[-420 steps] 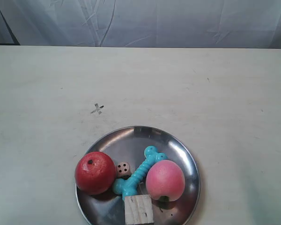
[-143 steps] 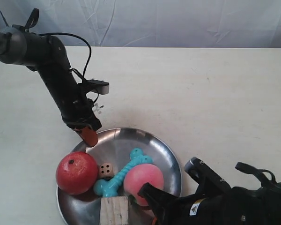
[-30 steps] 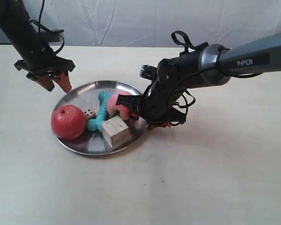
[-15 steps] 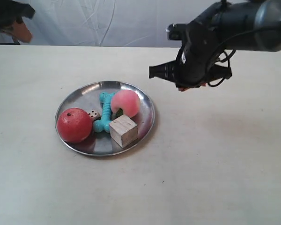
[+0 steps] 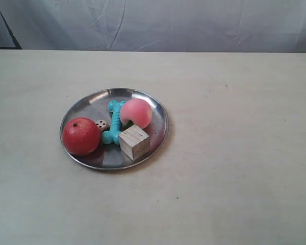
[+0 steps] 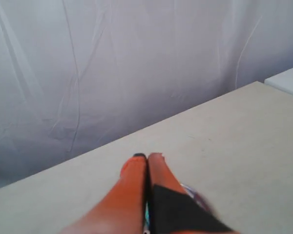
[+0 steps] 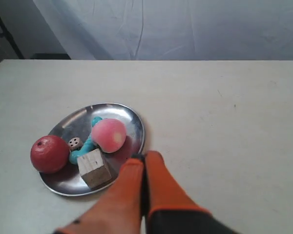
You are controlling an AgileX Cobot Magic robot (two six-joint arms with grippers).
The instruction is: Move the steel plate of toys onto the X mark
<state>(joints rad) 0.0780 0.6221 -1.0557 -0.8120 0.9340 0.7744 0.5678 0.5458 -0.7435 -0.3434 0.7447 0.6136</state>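
Left wrist view, steel plate (image 6: 198,198) (mostly hidden)

Plate (image 5: 89,104) sits flat on the table (image 5: 234,153): round, shiny steel, shallow rim, all five toys aboard. Red apple (image 5: 81,136) is by the rim at the exterior view's left, stem dimple up. Small white die (image 5: 101,124) is just beside it, dots too small to count. Turquoise bone (image 5: 112,122) runs across the middle, and its far end seems to touch the pink peach (image 5: 136,113). Pale wooden cube (image 5: 134,143) sits nearest the camera, turned corner-on, close under the peach.
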